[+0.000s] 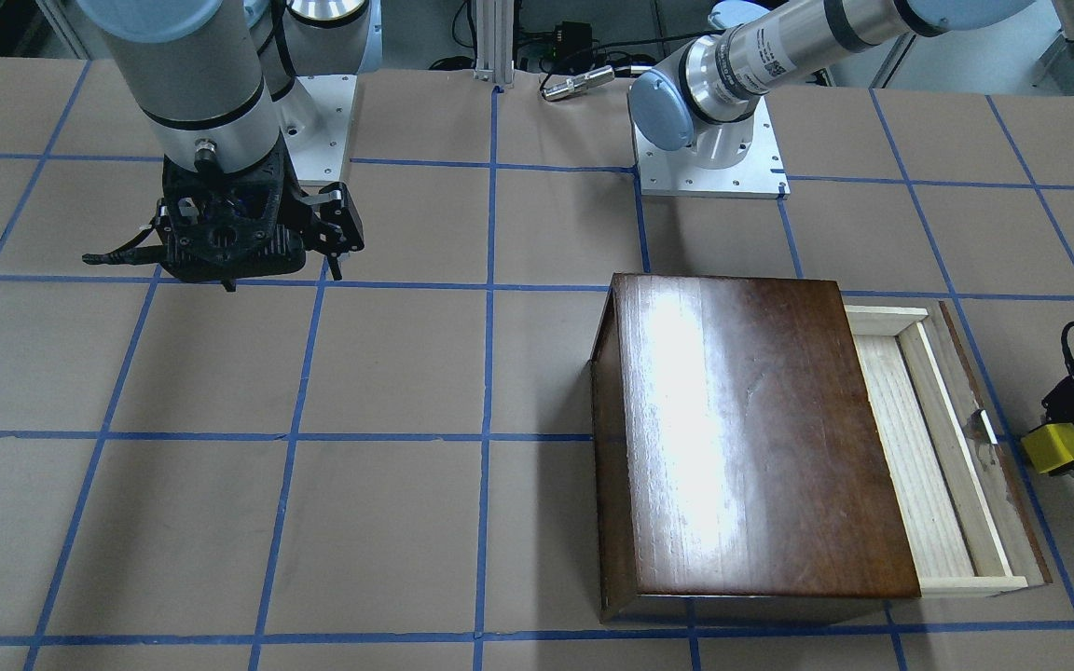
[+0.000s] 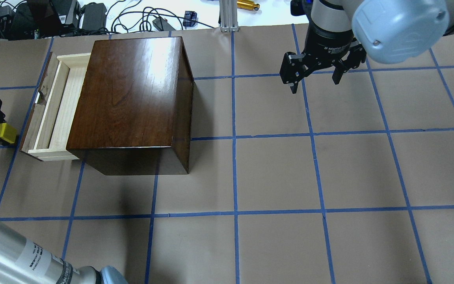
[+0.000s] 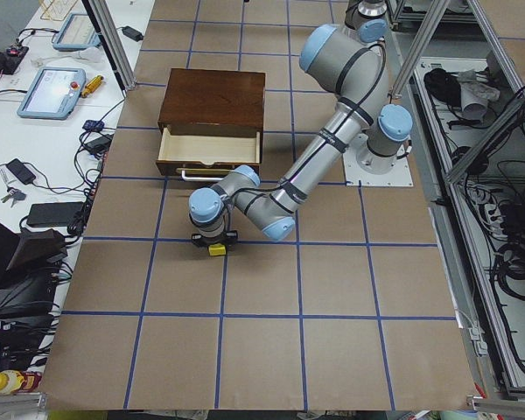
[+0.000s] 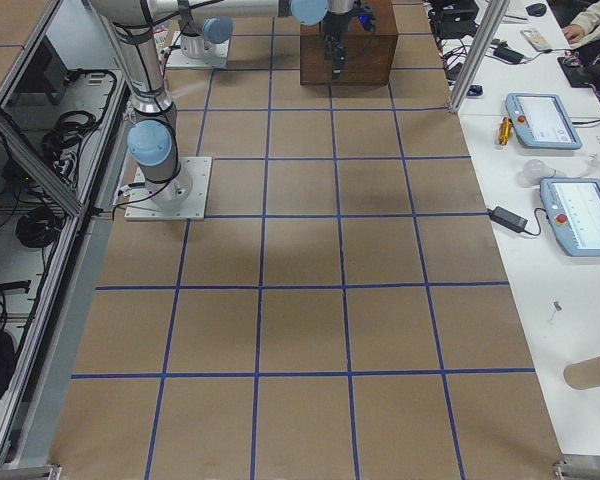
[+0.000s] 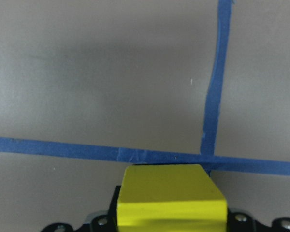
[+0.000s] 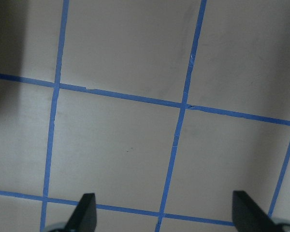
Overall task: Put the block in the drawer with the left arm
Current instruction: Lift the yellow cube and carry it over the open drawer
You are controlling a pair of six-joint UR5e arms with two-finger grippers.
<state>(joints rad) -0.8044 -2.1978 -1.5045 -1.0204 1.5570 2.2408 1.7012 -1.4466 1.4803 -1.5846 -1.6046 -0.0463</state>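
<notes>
My left gripper [image 1: 1062, 453], black with a blue light, is shut on the small yellow block [image 1: 1050, 446]. It holds the block low over the table, just outside the drawer's dark front panel. The block also shows in the overhead view [image 2: 5, 133], the left side view [image 3: 216, 249] and the left wrist view [image 5: 169, 200]. The drawer [image 1: 929, 457] is pulled open from the dark-brown cabinet [image 1: 742, 438], and its pale wood tray [image 2: 55, 106] holds nothing. My right gripper [image 2: 315, 83] is open and empty, hovering far from the cabinet; its fingers [image 6: 84, 215] stand wide apart.
The table is brown paper with a blue tape grid [image 2: 235, 138]. The arm bases [image 1: 709, 168] are bolted at the robot's edge. Cables and devices [image 2: 93, 15] lie beyond the far edge, behind the cabinet.
</notes>
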